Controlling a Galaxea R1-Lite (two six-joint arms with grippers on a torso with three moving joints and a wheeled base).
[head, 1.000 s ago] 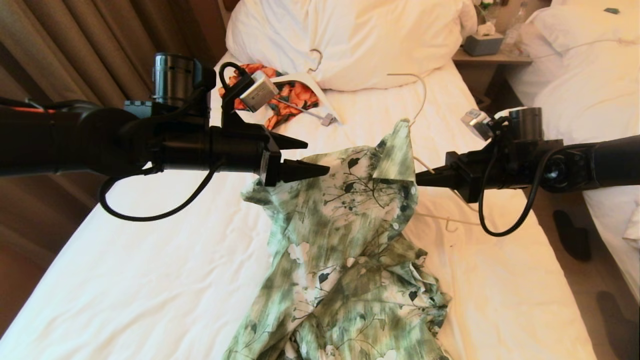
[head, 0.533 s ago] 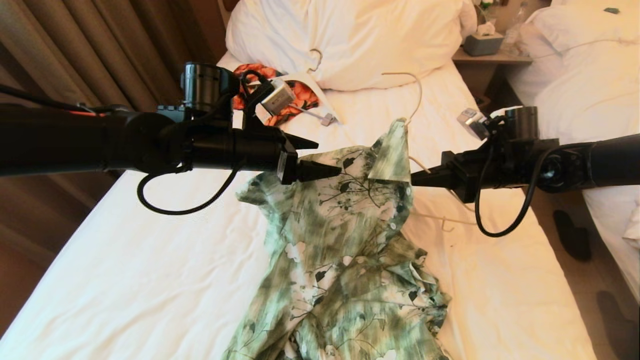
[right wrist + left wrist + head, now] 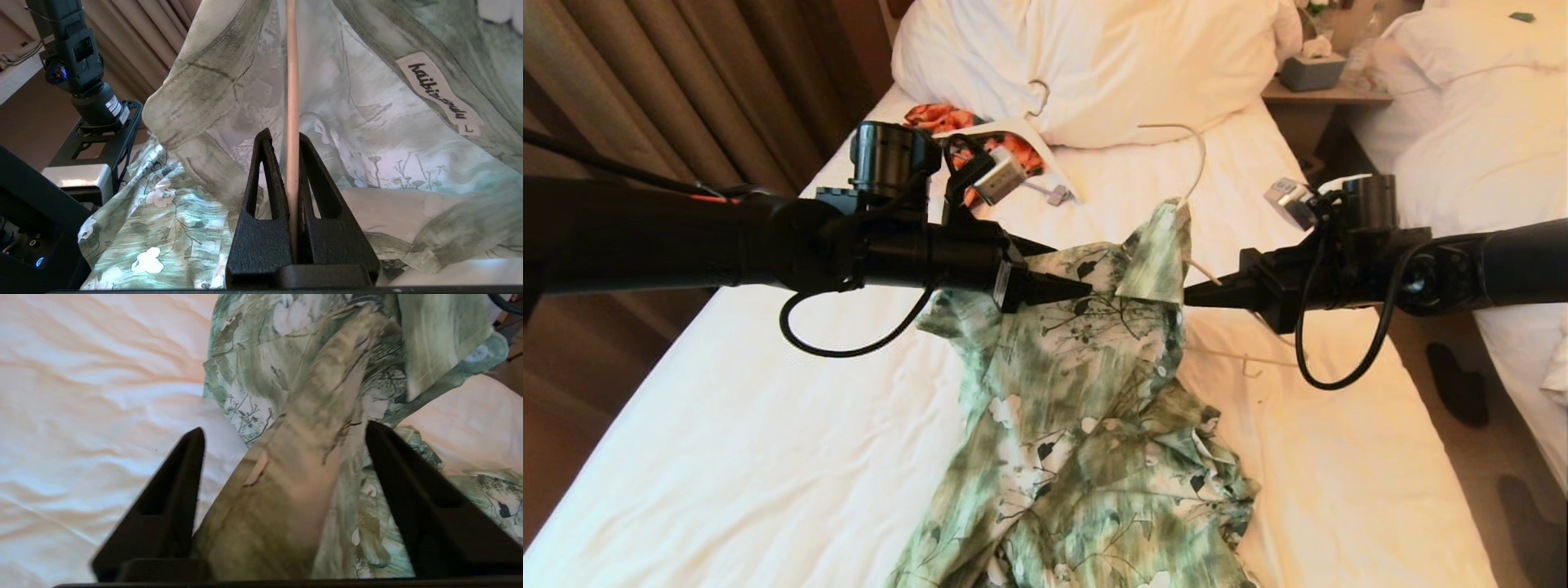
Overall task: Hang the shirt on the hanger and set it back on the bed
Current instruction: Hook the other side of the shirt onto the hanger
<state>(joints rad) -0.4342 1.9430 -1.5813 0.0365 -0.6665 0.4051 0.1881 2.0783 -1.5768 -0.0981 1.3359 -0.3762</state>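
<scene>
The right gripper [image 3: 288,163] pinches the hanger [image 3: 292,94] inside the shirt [image 3: 1086,392], mid-bed [image 3: 727,457]. The left gripper [image 3: 282,457] gapes wide around cloth. Next, it likely needs to bite that fold and tug it over the hanger's arm.

Both arms reach inward from opposite sides, level above the bed [image 3: 727,425], their grippers pointing toward each other near its middle. The left gripper [image 3: 282,433] has its fingers spread wide, with a fold of the shirt [image 3: 1086,425] lying between them. The right gripper [image 3: 282,136] has its fingers closed tight on the hanger [image 3: 292,102], a thin rod passing straight between them.
</scene>
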